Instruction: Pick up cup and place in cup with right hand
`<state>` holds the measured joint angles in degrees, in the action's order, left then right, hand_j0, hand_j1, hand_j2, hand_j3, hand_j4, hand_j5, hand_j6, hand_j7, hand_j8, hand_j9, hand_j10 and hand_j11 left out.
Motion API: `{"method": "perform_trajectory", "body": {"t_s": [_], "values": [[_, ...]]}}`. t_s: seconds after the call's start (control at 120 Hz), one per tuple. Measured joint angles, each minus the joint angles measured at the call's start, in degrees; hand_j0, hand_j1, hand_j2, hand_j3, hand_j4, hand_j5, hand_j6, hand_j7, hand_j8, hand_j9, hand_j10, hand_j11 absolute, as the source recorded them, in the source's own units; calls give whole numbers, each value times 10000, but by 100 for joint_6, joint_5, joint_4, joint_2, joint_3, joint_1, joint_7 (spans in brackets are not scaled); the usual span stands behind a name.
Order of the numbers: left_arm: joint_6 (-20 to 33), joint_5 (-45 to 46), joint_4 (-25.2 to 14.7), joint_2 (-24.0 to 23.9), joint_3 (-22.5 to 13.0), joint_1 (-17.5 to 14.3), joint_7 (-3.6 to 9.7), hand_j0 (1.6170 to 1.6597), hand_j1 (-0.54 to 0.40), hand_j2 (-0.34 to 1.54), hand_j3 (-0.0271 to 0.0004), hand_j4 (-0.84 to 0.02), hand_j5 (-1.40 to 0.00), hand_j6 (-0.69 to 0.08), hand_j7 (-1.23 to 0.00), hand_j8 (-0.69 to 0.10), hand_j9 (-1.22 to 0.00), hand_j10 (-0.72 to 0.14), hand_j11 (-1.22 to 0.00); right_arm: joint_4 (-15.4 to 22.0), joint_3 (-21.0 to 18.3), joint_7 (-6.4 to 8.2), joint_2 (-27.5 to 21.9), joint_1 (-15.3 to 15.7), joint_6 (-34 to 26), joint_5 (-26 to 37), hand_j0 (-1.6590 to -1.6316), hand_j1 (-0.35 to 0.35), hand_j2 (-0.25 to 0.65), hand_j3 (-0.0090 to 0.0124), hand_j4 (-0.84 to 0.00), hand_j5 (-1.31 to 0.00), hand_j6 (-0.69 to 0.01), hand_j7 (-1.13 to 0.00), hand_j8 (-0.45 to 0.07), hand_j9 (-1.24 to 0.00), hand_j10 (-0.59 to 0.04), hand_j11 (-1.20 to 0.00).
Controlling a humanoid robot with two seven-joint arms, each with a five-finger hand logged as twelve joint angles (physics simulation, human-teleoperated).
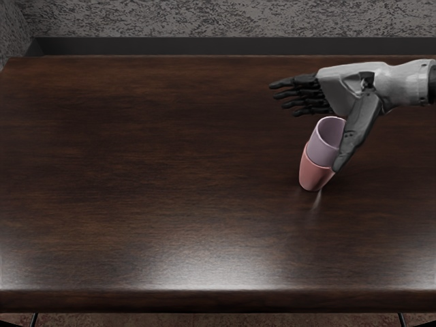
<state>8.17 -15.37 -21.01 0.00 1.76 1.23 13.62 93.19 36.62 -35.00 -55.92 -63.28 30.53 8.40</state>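
My right hand (pixel 317 126) reaches in from the right edge, fingers extended to the left and thumb pointing down toward the front. It is open and holds nothing. Below the fingers, a lilac cup (pixel 323 146) sits inside a pink cup (pixel 315 176), its upper part showing above the pink rim. The pair leans slightly to the right at the top. The thumb overlaps the right side of both cups in view; whether it touches them I cannot tell.
The dark wooden table (pixel 150 163) carries the cups on its right half. Behind its far edge stands a grey textured wall (pixel 225 17). The left arm does not show.
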Motion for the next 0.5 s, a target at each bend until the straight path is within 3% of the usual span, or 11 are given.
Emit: {"method": "perform_trajectory", "body": {"t_s": [0.125,0.258,0.5], "values": [[0,0,0,0,0,0,0,16581,3489,-1,-1,1,0,2,0,2,-1,2,-1,8,103,0,-18,45,314,-809,-16581,-3398,-8,0,-102,-112,-109,-109,-103,-111,-98,-110],[0,-1,0,0,0,0,0,16581,3489,-1,-1,1,0,2,0,2,-1,1,-1,33,134,0,-63,468,412,-1391,-16581,-3429,-6,0,-68,-75,-72,-73,-68,-74,-65,-73],[0,1,0,0,0,0,0,16581,3489,-1,-1,1,-1,2,-1,2,-1,1,-1,68,131,0,-1035,780,448,-1717,-16581,-3413,-12,0,-72,-90,-73,-90,-73,-90,-73,-89]]}}
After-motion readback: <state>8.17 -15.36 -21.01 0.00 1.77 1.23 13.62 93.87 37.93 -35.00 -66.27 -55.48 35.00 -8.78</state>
